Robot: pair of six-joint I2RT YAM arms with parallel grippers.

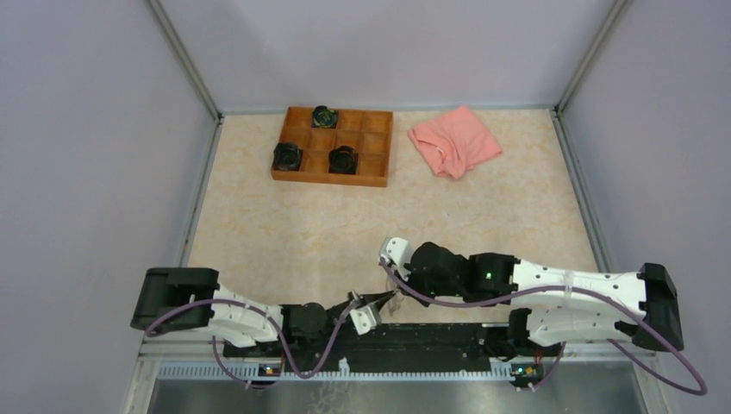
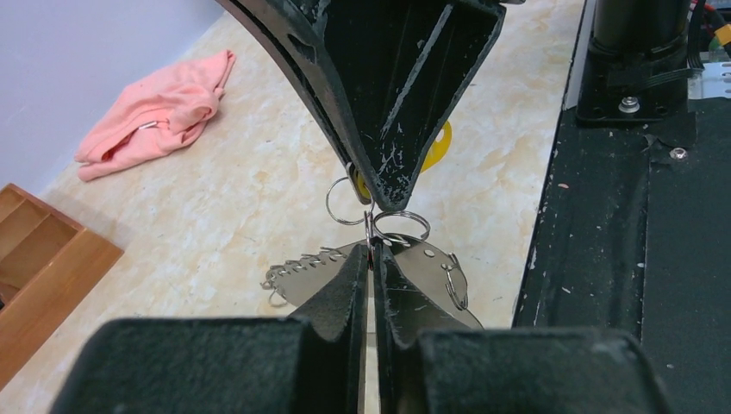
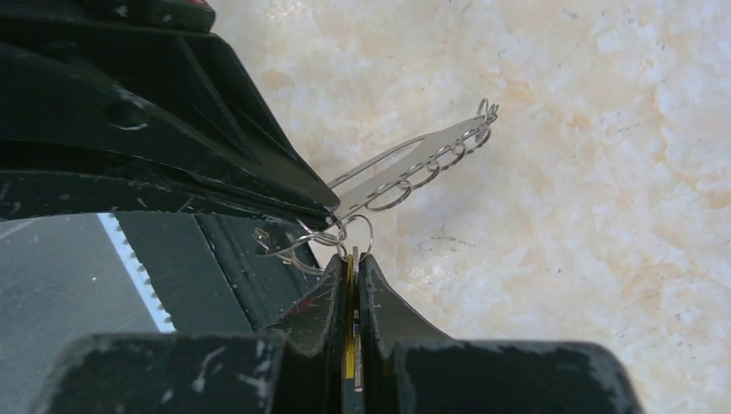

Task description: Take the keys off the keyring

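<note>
The keyring (image 2: 315, 272), a flat silvery plate with small wire rings along its rim, hangs well above the table near the front edge. My left gripper (image 2: 372, 252) is shut on one of its small rings; from the right wrist its tips (image 3: 332, 207) pinch the keyring (image 3: 422, 151). My right gripper (image 3: 353, 259) is shut on a key with a yellow head (image 3: 349, 336), seen as a yellow strip between its fingers. In the left wrist view the right gripper (image 2: 379, 203) comes down tip to tip, the key's yellow head (image 2: 441, 145) behind it. Small split rings (image 2: 401, 226) link key and keyring.
A wooden compartment tray (image 1: 379, 147) with three black round objects (image 1: 287, 156) stands at the back. A pink cloth (image 1: 454, 141) lies at the back right. The black base rail (image 1: 431, 336) runs right beside the grippers. Grey walls close in both sides.
</note>
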